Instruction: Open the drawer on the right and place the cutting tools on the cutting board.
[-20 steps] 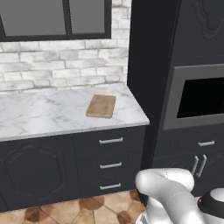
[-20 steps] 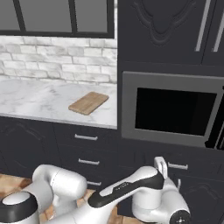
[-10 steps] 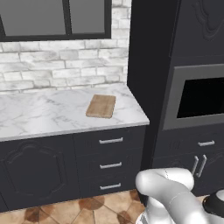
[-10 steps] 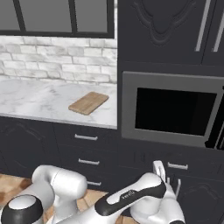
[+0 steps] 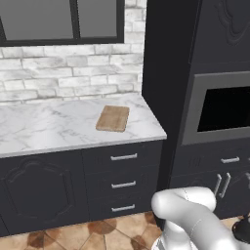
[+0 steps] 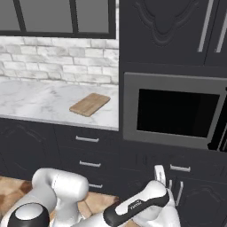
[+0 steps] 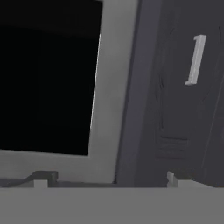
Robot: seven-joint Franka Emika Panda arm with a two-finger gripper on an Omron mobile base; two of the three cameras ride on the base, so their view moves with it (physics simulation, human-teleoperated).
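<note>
**Gripper low before the oven column, cutting board up on the counter**

The gripper [image 7: 107,180] shows in the hand view as two small finger tips [image 7: 43,177] set wide apart at the bottom, with nothing between them: it is released. Just ahead of the tips stands the oven [image 7: 65,83], its black window and grey frame rolled sideways in this view, and beside it a dark cabinet panel carrying a silver bar handle [image 7: 195,60].

In the right base view the arm [image 6: 142,206] bends low in front of the dark cabinets under the oven [image 6: 175,111]. The cutting board [image 6: 89,104] lies flat on the marble counter [image 6: 35,99], well apart from the hand, up and off to its left, near the counter's right end. In the left base view the same board [image 5: 113,118] sits above the three narrow drawers with silver handles [image 5: 123,183].

Whether any drawer below the oven stands open cannot be told; no fronts look pulled out. The knife and peeler cannot be made out.
</note>
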